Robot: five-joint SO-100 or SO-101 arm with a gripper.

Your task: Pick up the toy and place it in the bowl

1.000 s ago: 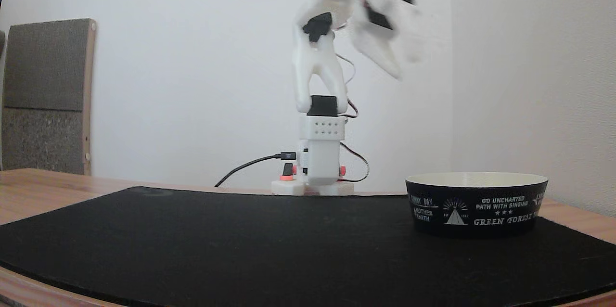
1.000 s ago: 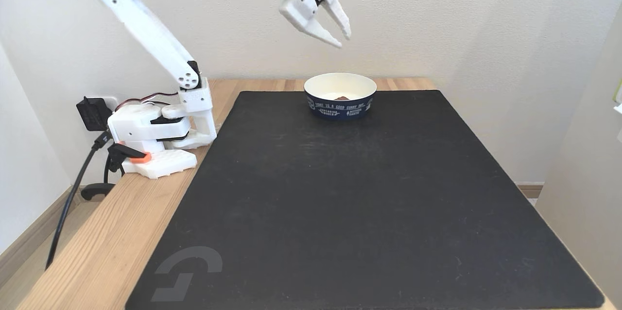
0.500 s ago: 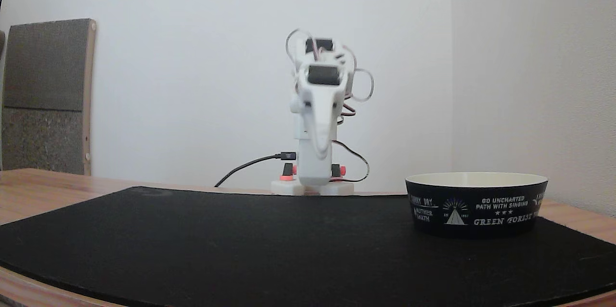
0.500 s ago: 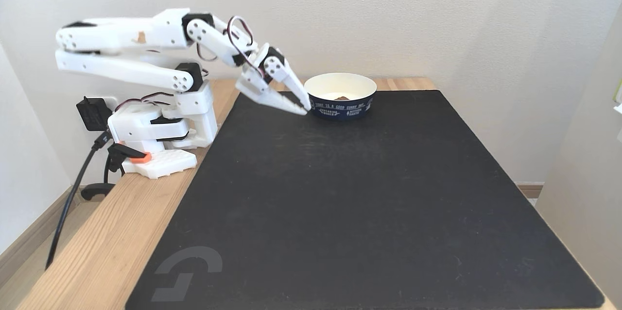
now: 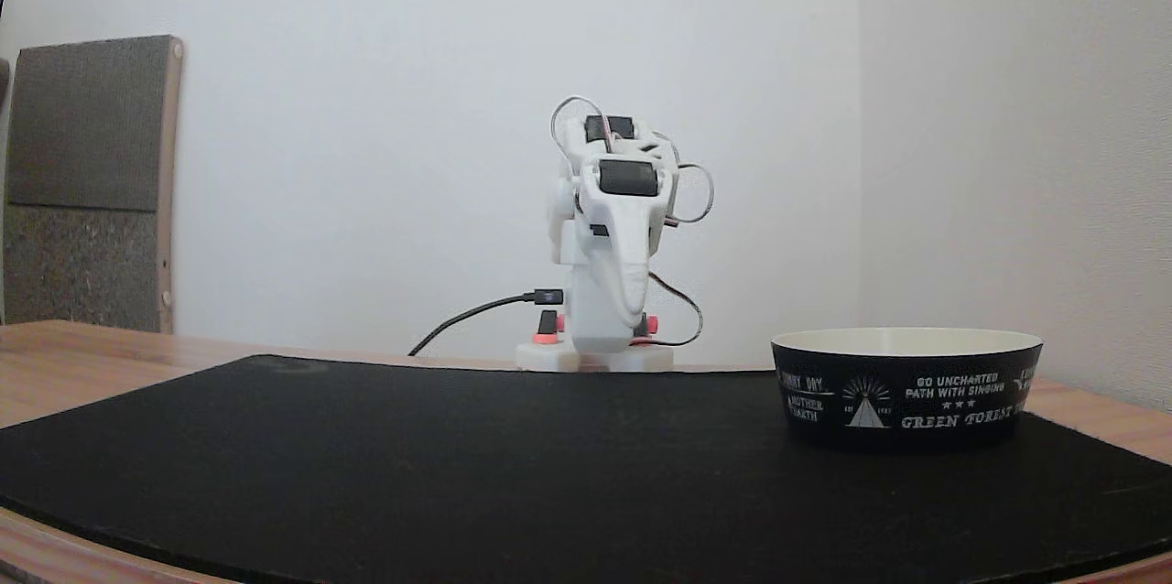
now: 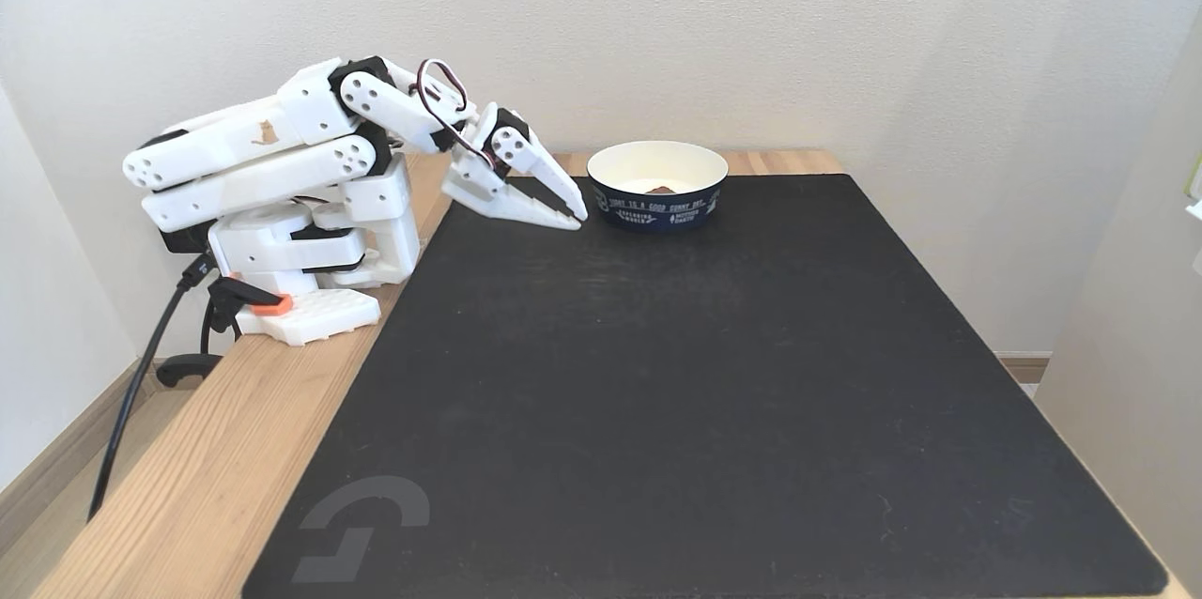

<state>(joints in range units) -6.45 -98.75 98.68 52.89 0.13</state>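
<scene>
Black mat (image 6: 695,392) with a grey logo lying on a wooden table (image 6: 216,468); grey padded board (image 5: 87,181) leaning against the wall.

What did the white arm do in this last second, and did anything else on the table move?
The arm folded down from high above the bowl toward its base; its gripper now sits low over the mat, left of the bowl, nearly closed and empty. It took hold of nothing. The toy stayed inside the bowl; bowl and mat stayed put.
</scene>
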